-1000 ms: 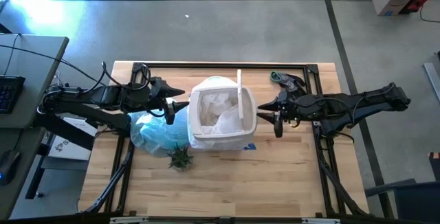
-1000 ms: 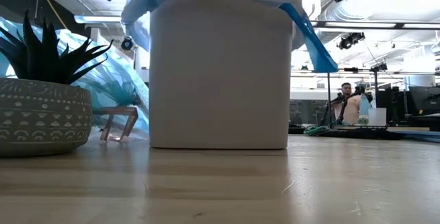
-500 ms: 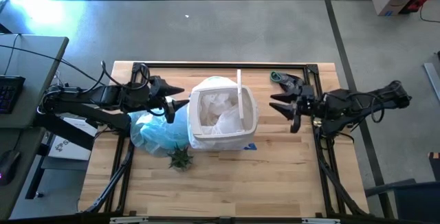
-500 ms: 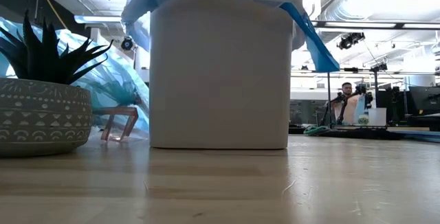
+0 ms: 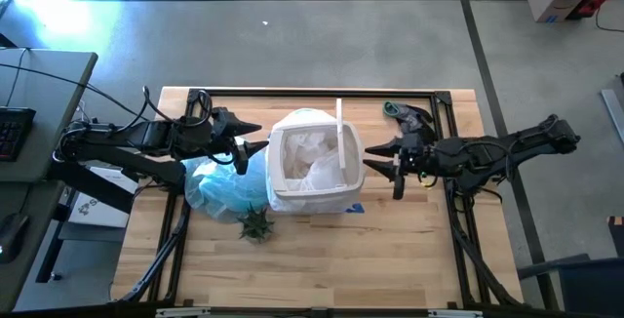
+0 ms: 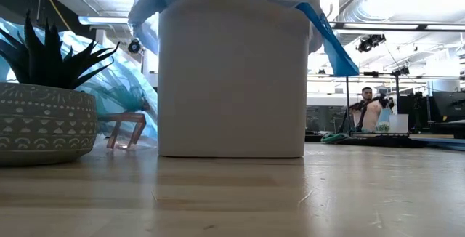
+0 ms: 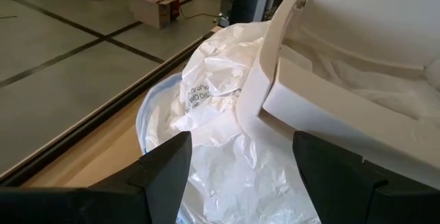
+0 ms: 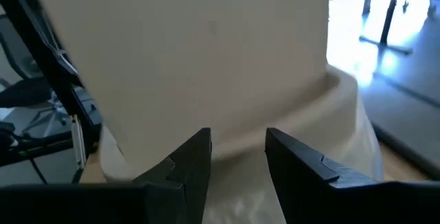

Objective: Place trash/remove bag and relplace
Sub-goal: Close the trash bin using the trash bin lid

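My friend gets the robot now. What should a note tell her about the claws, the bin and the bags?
Left claw: open, empty, at the white bin's left rim.
Right claw: part open, empty, at the bin's right side.
A liner bag is folded over the bin's rim; its white crumpled plastic sits inside. A bunched light-blue bag lies on the table left of the bin, by the potted plant.
Left to do, probably: finish seating the liner.

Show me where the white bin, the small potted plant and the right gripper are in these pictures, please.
white bin [image 6: 231, 84]: low view, on its front wall.
potted plant [image 6: 45, 124]: low view, on the patterned pot.
right gripper [image 5: 387, 171]: high view, midway between its fingertips, beside the bin.
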Robot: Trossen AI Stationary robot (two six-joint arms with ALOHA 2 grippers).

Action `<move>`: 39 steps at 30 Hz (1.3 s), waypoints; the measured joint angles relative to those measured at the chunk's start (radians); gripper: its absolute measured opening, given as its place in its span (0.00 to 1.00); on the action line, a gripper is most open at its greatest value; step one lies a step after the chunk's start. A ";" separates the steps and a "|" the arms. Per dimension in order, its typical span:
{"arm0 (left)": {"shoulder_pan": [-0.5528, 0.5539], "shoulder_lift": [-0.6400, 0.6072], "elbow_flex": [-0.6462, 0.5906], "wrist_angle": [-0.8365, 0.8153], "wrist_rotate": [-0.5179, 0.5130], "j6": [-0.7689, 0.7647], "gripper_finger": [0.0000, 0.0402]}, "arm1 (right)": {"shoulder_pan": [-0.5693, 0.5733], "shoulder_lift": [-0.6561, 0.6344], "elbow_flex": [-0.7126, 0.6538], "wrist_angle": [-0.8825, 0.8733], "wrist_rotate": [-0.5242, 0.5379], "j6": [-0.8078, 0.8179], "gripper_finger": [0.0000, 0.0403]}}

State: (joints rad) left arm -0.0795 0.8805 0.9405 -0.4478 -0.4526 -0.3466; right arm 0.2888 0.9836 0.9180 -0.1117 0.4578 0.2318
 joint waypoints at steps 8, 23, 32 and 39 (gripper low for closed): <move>0.000 0.004 0.000 0.000 0.002 0.000 0.59 | -0.014 0.000 0.000 -0.096 0.001 0.104 0.32; 0.000 -0.017 0.000 -0.004 -0.037 0.037 0.59 | -0.018 -0.001 0.162 -0.054 0.047 -0.113 0.32; 0.000 -0.017 0.000 -0.005 -0.037 0.042 0.59 | -0.174 0.152 0.275 -0.012 -0.220 -0.157 0.32; 0.000 -0.017 0.001 -0.034 -0.037 0.024 0.59 | -0.292 0.389 0.427 -0.162 -0.414 -0.111 0.32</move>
State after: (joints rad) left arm -0.0793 0.8639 0.9411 -0.4822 -0.4892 -0.3223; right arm -0.0036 1.3730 1.3451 -0.2737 0.0442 0.1208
